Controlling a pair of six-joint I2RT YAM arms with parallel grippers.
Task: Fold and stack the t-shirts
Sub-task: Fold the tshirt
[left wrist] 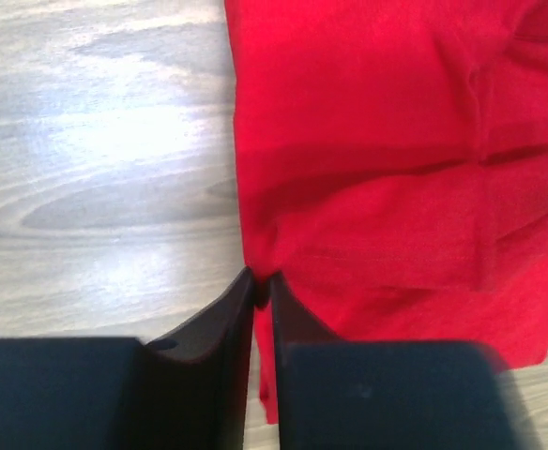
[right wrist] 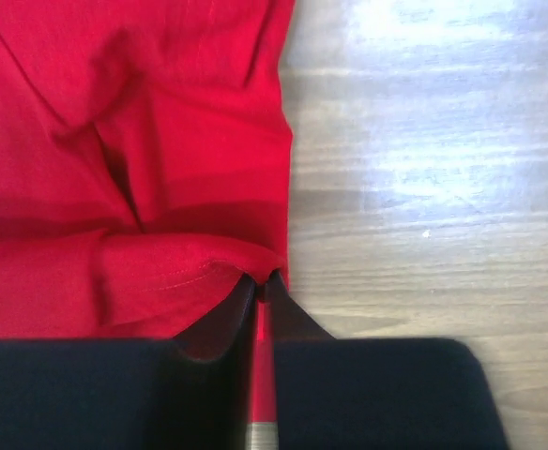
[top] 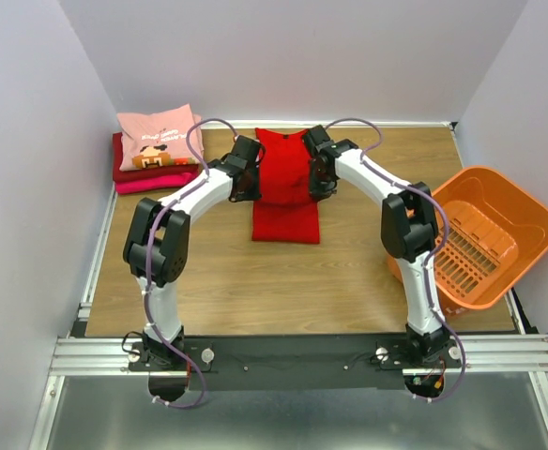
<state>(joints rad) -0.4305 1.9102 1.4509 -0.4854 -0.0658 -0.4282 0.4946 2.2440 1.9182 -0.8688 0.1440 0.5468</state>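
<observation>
A plain bright red t-shirt (top: 285, 192) lies as a long narrow strip in the middle of the wooden table. My left gripper (top: 248, 180) is shut on its left edge (left wrist: 261, 281). My right gripper (top: 319, 176) is shut on its right edge (right wrist: 263, 278), where a fold of the hem bulges up. Between the grippers the cloth (left wrist: 387, 150) is raised and creased. A stack of folded t-shirts sits at the far left: a light pink one with a graphic print (top: 158, 138) on top of dark red and magenta ones (top: 152, 176).
An orange plastic basket (top: 480, 234) stands tilted at the right edge of the table, close to the right arm. White walls close in the back and both sides. A metal rail runs along the near edge.
</observation>
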